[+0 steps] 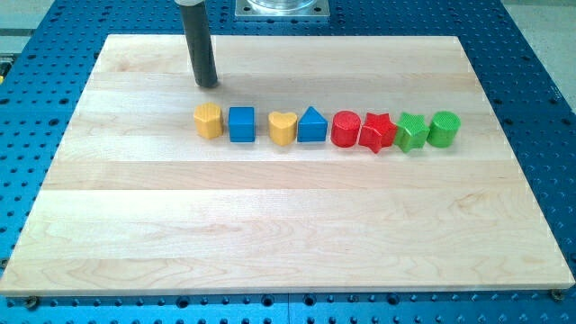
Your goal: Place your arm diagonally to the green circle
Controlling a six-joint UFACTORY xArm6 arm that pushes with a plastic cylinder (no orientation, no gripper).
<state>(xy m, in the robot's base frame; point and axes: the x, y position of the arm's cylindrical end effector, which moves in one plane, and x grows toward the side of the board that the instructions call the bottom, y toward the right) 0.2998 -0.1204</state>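
The green circle (444,128) stands at the right end of a row of blocks across the middle of the wooden board (288,225). My tip (208,85) rests on the board near the view's top left, just above the yellow hexagon (208,120) at the row's left end, far to the left of the green circle. The rod rises straight up out of the view's top.
From left to right the row holds the yellow hexagon, a blue square (241,124), a yellow heart (283,128), a blue triangle (311,125), a red circle (346,129), a red star (378,132), a green star (411,131). A blue perforated table (540,108) surrounds the board.
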